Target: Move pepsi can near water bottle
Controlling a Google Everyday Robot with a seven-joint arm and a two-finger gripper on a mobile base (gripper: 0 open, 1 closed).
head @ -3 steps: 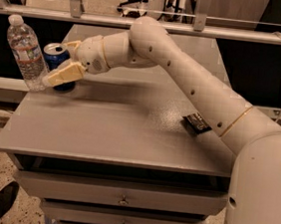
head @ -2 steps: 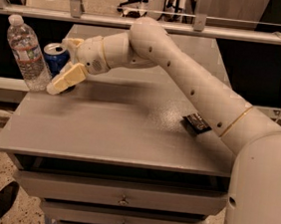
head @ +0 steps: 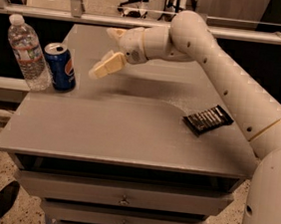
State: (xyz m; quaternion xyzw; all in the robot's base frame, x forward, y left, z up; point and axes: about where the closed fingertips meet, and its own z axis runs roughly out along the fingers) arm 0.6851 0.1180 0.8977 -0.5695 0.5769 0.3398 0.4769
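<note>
The pepsi can [head: 60, 67], blue with a silver top, stands upright at the table's left edge. It is right beside the clear water bottle [head: 29, 54] with its white cap, almost touching it on the bottle's right. My gripper [head: 107, 49] hovers above the table to the right of the can, apart from it. It is open and empty, with one pale finger [head: 104, 65] low toward me and the other higher at the back.
A flat dark snack wrapper [head: 208, 119] lies on the right part of the grey table [head: 128, 133]. My white arm reaches in from the right over the table's back. Drawers sit below the table's front edge. A rail runs behind the table.
The gripper has moved away from the pepsi can and pulled back to the right and up. The can stays standing next to the water bottle.
</note>
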